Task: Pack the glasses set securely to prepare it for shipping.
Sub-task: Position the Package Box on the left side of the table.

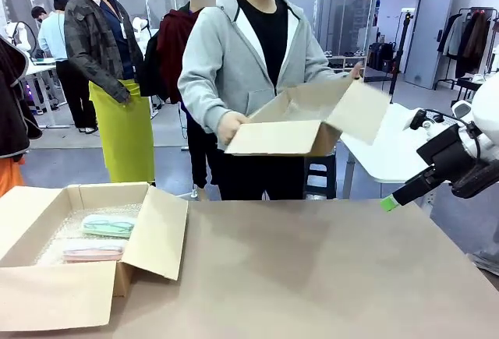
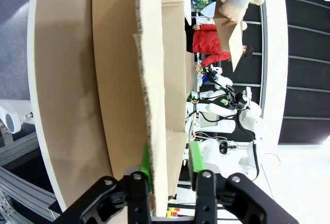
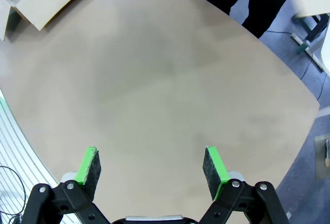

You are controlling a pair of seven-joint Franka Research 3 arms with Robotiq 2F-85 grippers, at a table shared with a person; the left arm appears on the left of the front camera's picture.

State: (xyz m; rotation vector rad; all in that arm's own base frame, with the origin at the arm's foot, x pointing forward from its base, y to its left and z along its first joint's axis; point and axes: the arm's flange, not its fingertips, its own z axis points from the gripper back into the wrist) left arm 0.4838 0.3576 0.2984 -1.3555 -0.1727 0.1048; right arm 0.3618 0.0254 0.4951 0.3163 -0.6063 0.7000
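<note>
**Pincer and Desk Status**

The left pincer (image 2: 167, 167) is seen with a cardboard flap (image 2: 154, 105) standing between its green pads; the pad on one side lies against the flap, while a gap shows on the other side. The flap is not clamped. The right pincer (image 3: 152, 168) is spread wide and holds nothing; it is held above the bare desk (image 3: 170, 90).

An open box (image 1: 156, 234) is placed at the left of the desk. Inside it, on clear padding, the mint green case (image 1: 107, 224) is laid behind the pink case (image 1: 93, 252).

A second open box (image 1: 300, 125) is held in both hands by a person (image 1: 253, 66) at the far side. Clothing racks are seen in the room behind.
</note>
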